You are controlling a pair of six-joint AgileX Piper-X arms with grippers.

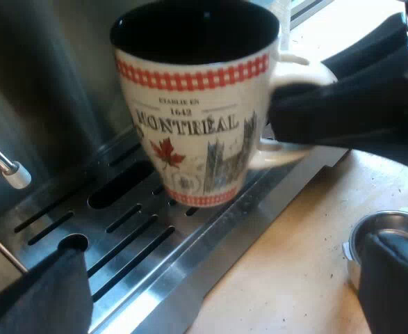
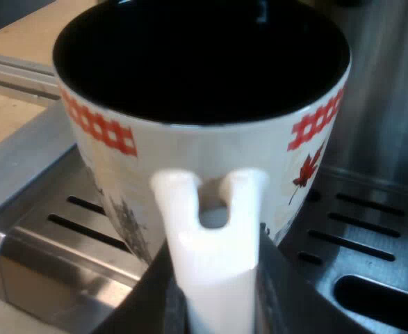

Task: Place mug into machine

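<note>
One mug (image 1: 193, 104), white, with a red checked band under the rim, a red leaf and the word MONTREAL on its side, and black inside. Open end up, at the front of the coffee machine (image 1: 44, 76), over the metal drip tray (image 1: 141, 243) with its long slots. Bottom touching the tray or just above it: cannot tell. Shiny steel wall of the machine right behind the mug.

Right gripper (image 2: 214, 299) closed tight on the mug's white handle (image 2: 214, 236), one black finger (image 2: 283, 292) on each side of it, both touching it. Seen from the left wrist view too, reaching in from over the wooden table (image 1: 294, 271) and pinching that same handle.

Left gripper (image 1: 228, 250) wide open and holding nothing, its two black fingers (image 1: 51, 292) far apart. Hanging low by the tray's front edge, near the mug but not touching it. One finger close to the tray, the other out over the table.

Just beside that second finger, a round metal holder (image 1: 381, 224) lying on the table, partly hidden behind the finger, with its shiny rim in view.

A thin metal pipe (image 1: 9, 170) with a pale tip, sticking out from the machine above the tray, well apart from the mug. Near it, one round hole and one wide slot among the thin slots of the tray.
</note>
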